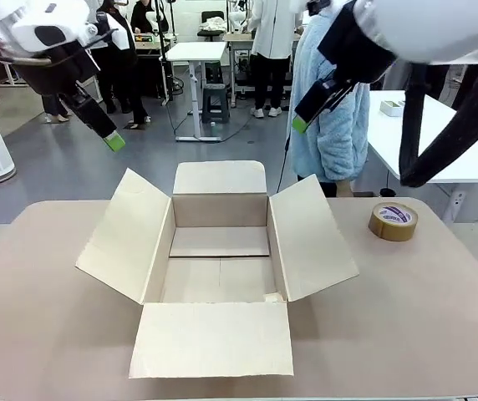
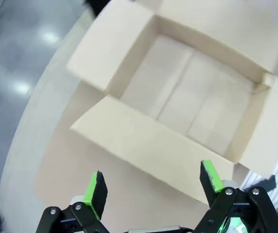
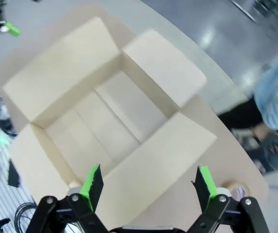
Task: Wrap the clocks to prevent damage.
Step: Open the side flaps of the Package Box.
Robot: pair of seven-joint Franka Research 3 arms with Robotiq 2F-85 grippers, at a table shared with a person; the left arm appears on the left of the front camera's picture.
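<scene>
The clocks are out of view. An open cardboard box [image 1: 220, 209] stands in the middle of the table with all flaps folded out and a bare floor [image 2: 192, 102] [image 3: 105, 126]. My left gripper [image 1: 109, 138] hangs high above the table's left rear, off the box's left flap. In its wrist view its jaws [image 2: 153, 187] stand wide apart with nothing between them. High at the right rear, beyond the right flap, is my right gripper [image 1: 302, 123]. Its fingers [image 3: 148, 187] are likewise spread and hold nothing.
A brown tape roll [image 1: 393, 220] lies on the table right of the box. A person in a light blue fleece [image 1: 331, 125] stands at the far side, close behind my right gripper. A white table [image 1: 439, 142] stands behind on the right.
</scene>
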